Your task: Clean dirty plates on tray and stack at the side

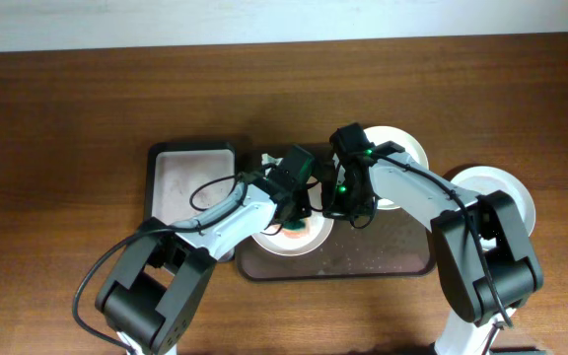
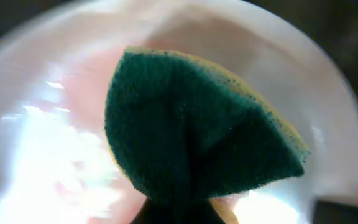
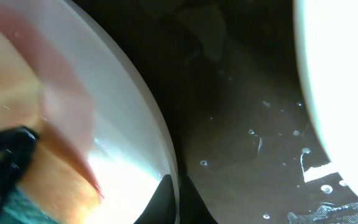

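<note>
The left tool (image 1: pixel 295 217), clamped on the sponge (image 2: pixel 197 124), sits directly above the plate (image 1: pixel 316 237) at the left end of the tray (image 1: pixel 388 258). Pink smear (image 2: pixel 89 78) surrounds the sponge. The right tool (image 1: pixel 349 205) pinches that plate's right rim, bracing it.

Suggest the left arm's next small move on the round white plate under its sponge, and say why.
Probably sweep the green-faced yellow sponge sideways over the round white plate, since a pink film shows beside it. The right gripper, shut on the plate's rim, seems to steady it on the dark brown tray.
</note>
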Robot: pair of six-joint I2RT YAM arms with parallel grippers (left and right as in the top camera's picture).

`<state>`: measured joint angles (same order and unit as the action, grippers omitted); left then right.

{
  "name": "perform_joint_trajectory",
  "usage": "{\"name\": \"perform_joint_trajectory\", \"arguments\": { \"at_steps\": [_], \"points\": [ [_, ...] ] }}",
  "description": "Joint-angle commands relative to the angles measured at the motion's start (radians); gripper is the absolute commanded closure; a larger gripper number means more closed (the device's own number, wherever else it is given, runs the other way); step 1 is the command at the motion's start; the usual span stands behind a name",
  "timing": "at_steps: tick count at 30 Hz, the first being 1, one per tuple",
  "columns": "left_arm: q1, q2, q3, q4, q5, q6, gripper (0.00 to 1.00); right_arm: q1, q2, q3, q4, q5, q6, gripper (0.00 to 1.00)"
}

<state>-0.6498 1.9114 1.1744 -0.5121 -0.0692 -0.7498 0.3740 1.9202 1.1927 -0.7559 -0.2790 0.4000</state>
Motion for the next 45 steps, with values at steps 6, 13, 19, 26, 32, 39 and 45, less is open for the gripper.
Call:
{"name": "perform_joint_trajectory", "arguments": {
  "at_steps": [6,13,19,26,32,39,45],
  "points": [
    [0.016,-0.052,0.055,-0.163,-0.234,0.092,1.00,0.005,0.006,-0.016,-0.014,0.028,-0.007,0.96],
    [0.067,-0.201,0.076,-0.263,-0.150,0.161,1.00,0.006,0.006,-0.016,-0.011,0.028,-0.007,0.82],
    [0.199,-0.219,0.076,-0.343,-0.089,0.263,1.00,0.006,0.006,-0.016,-0.014,0.024,-0.008,0.96],
    [0.356,-0.219,0.062,-0.357,0.025,0.462,1.00,0.005,-0.078,0.020,-0.031,0.026,-0.042,0.96],
    [0.473,-0.219,-0.008,-0.329,0.025,0.464,1.00,0.006,-0.269,0.042,-0.084,0.222,-0.082,0.96],
    [0.517,-0.218,-0.113,-0.210,0.025,0.464,1.00,0.055,-0.388,0.042,-0.146,0.578,-0.082,0.96],
    [0.517,-0.217,-0.196,-0.130,0.025,0.464,1.00,0.254,-0.401,0.042,-0.134,0.978,-0.078,0.96]
  ]
}}
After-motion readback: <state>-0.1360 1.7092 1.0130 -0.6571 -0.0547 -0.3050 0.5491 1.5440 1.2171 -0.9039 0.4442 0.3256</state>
